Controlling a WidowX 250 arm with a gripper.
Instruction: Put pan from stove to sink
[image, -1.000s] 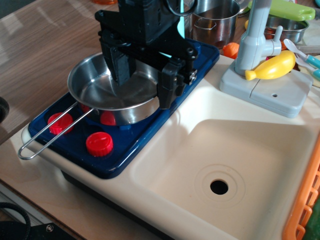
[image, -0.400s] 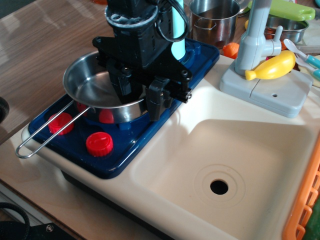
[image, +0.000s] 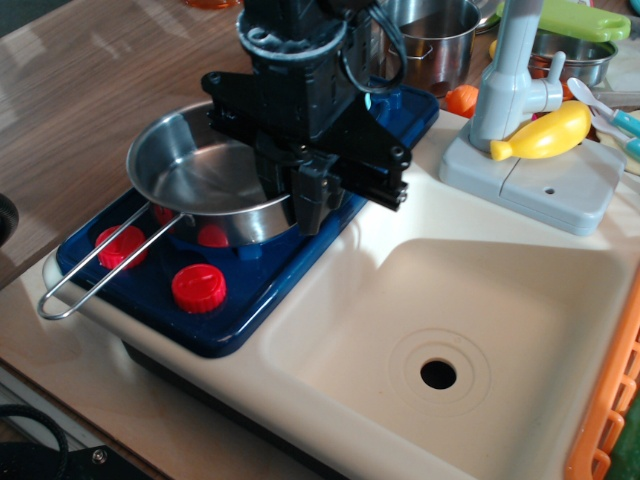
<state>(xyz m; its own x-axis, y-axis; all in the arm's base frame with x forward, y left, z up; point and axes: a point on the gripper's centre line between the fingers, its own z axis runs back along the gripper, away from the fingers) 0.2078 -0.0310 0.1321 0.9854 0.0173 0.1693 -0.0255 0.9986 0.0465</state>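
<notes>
Pan (image: 200, 175) over stove (image: 240, 270), rim apparently between tool (image: 290, 195) jaws.

Bright overhead light, glare on pan (image: 200, 165) (table (image: 90, 90) too), sharp focus.

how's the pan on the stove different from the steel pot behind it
The pan is shallow and wide; the pot is taller with straight walls. The pan has a long thin wire loop handle reaching toward the front left; the pot shows a short side handle. The pan sits on the stove with the gripper at its rim; the pot stands untouched. Both are shiny steel.
</notes>
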